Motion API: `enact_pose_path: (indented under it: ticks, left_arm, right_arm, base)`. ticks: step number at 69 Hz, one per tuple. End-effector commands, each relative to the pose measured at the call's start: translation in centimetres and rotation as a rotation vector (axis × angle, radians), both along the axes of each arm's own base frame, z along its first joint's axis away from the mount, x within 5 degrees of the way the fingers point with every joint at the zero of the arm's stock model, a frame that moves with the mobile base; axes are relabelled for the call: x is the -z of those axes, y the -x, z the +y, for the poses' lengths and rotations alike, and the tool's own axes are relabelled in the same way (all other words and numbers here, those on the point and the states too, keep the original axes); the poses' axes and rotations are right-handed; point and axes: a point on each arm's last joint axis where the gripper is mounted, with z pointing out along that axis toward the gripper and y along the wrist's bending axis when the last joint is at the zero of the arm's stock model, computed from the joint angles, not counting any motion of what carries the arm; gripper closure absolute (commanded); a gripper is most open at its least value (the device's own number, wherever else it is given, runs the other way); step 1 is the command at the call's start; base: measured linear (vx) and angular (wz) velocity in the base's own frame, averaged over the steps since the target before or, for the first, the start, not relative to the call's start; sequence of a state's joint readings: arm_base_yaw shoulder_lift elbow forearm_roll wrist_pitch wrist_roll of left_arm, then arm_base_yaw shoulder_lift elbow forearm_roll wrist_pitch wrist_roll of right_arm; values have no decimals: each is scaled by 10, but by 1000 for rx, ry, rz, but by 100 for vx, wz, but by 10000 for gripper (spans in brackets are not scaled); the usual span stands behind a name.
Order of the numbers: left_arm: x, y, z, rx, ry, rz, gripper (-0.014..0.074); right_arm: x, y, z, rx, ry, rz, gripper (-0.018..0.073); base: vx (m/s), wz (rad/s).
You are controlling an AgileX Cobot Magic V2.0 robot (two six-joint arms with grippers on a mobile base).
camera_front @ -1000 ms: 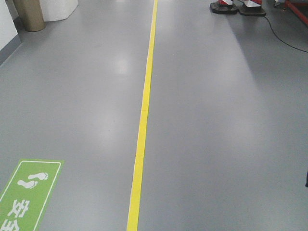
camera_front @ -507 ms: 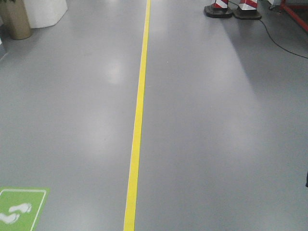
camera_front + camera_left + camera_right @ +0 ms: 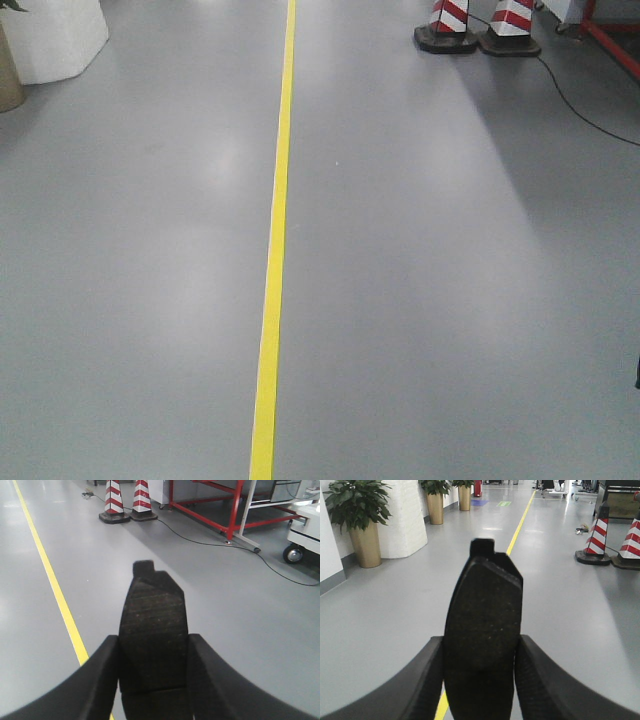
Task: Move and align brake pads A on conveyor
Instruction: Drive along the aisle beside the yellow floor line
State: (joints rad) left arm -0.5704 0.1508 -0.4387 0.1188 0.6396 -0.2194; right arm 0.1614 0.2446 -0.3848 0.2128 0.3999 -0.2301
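Though seemingly closed, two tools (image 3: pixel 151 585) (image 3: pixel 487 562); two cones (image 3: pixel 447 25) (image 3: pixel 512 25).

The glossy grey floor (image 3: pixel 450 300) carries a yellow line (image 3: pixel 272 300). Ahead of the left jaws stand red-and-white cones (image 3: pixel 114 502), with a red metal frame (image 3: pixel 210 505) further right. Ahead-left of the right jaws, potted plants (image 3: pixel 362 520) flank a white pillar (image 3: pixel 405 515).

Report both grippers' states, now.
Left gripper: closed, nothing seen held.
Right gripper: closed, nothing seen held.
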Motion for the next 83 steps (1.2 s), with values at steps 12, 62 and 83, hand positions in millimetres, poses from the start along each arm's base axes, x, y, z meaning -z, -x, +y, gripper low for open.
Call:
enact_pose_path:
  ticks: [12,62,83]
  left_arm:
    - [-17,-1,-2,13,53,-97,602]
    - [-17,-1,-2,13,53,-97,602]
    - [-17,-1,-2,13,53,-97,602]
  right_arm:
    - [-16,-1,-2,25,-20,-109,564]
    - [-16,-1,-2,24,-19,-108,564]
    - [-16,-1,-2,25,-20,-109,564]
  base:
    - [69,3]
    - [71,1]
    - [74,-8]
